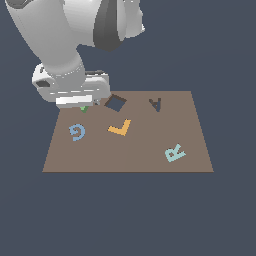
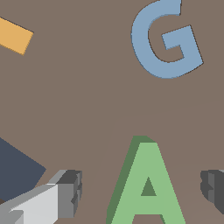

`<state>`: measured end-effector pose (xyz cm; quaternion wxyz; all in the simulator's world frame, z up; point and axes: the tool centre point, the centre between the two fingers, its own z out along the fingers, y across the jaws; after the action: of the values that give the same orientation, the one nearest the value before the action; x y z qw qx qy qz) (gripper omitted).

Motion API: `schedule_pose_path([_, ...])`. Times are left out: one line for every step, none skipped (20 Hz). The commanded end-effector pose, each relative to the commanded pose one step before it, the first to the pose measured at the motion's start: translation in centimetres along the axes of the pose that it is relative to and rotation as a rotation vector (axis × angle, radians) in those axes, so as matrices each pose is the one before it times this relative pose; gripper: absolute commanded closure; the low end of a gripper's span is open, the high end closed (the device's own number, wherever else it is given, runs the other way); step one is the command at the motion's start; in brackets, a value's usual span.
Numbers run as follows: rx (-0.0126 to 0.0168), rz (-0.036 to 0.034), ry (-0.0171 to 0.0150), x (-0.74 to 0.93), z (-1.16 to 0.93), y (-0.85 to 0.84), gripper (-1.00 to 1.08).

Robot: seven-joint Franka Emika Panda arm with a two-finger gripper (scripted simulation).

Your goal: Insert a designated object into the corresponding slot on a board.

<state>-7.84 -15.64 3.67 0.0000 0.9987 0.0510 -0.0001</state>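
The green letter "A" piece [image 2: 148, 183] lies flat on the brown board [image 1: 150, 150]. In the exterior view only a sliver of green [image 1: 83, 108] shows under the hand, at the board's far left. My gripper [image 2: 140, 188] is open, with one finger [image 2: 65, 194] on each side of the A and a gap between each pad and the piece; the other finger [image 2: 213, 186] shows at the frame edge. In the exterior view the gripper [image 1: 85, 104] hangs low over the board. The dark A-shaped slot [image 1: 156, 104] lies at the board's far edge, to the exterior view's right.
A dark diamond-shaped square hole [image 1: 115, 103] lies right next to the gripper; its corner shows in the wrist view [image 2: 15, 168]. A blue "G" [image 1: 77, 132], an orange "L" [image 1: 120, 128] and a pale blue "R" [image 1: 175, 152] lie on the board.
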Motion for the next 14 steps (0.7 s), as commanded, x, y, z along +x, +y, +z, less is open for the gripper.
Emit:
schedule_pose_path([0.00003,-0.00078,0.00015,-0.015,0.558,0.067,-0.92])
schedule_pose_path([0.00000,0.00000,0.00000,-0.006,0.093,0.017,-0.92])
schedule_pose_path([0.00000,0.00000,0.00000,-0.002,0.031,0.006,-0.92])
schedule_pose_path([0.00000,0.00000,0.00000,0.000,0.000,0.000,1.08])
schedule_pose_path([0.00000,0.00000,0.00000,0.000,0.000,0.000,1.08])
schedule_pose_path([0.00000,0.00000,0.00000,0.000,0.000,0.000,1.08])
schedule_pose_path([0.00000,0.00000,0.00000,0.000,0.000,0.000,1.08])
schedule_pose_path([0.00000,0.00000,0.00000,0.000,0.000,0.000,1.08])
schedule_pose_path([0.00000,0.00000,0.00000,0.000,0.000,0.000,1.08])
schedule_pose_path([0.00000,0.00000,0.00000,0.000,0.000,0.000,1.08])
schedule_pose_path([0.00000,0.00000,0.00000,0.000,0.000,0.000,1.08])
schedule_pose_path([0.00000,0.00000,0.00000,0.000,0.000,0.000,1.08])
schedule_pose_path([0.00000,0.00000,0.00000,0.000,0.000,0.000,1.08])
schedule_pose_path([-0.00032,-0.00007,0.00061,0.022,-0.031,0.012,1.08])
